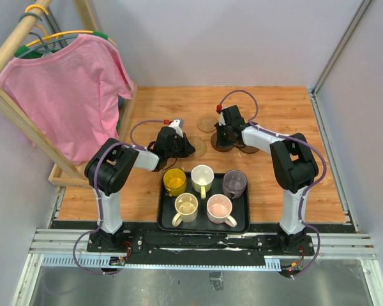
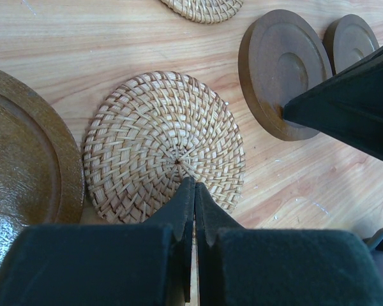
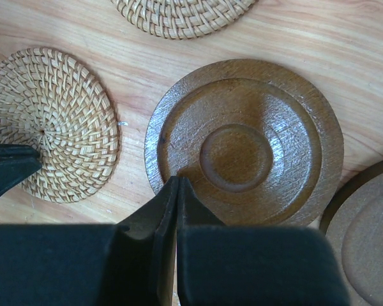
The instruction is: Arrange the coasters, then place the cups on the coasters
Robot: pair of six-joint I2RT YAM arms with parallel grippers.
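Observation:
Five coasters lie close together mid-table. In the left wrist view a woven tan coaster [image 2: 163,143] sits under the tips of my left gripper [image 2: 195,186], which is shut and empty. A dark brown coaster [image 2: 19,172] lies to its left, and two more [image 2: 281,70] [image 2: 351,38] at upper right. My right gripper [image 3: 177,182] is shut and empty, its tips over the rim of a dark ringed coaster [image 3: 242,140]. A second woven coaster [image 3: 179,13] lies beyond. The cups stand on the tray: yellow [image 1: 174,180], white [image 1: 202,175], grey-purple [image 1: 234,183], cream [image 1: 186,205], pink [image 1: 219,207].
The black tray [image 1: 163,220] sits at the near edge between the arm bases. A pink shirt [image 1: 70,95] hangs on a wooden rack [image 1: 25,124] at the left. Grey walls close the back and the right side.

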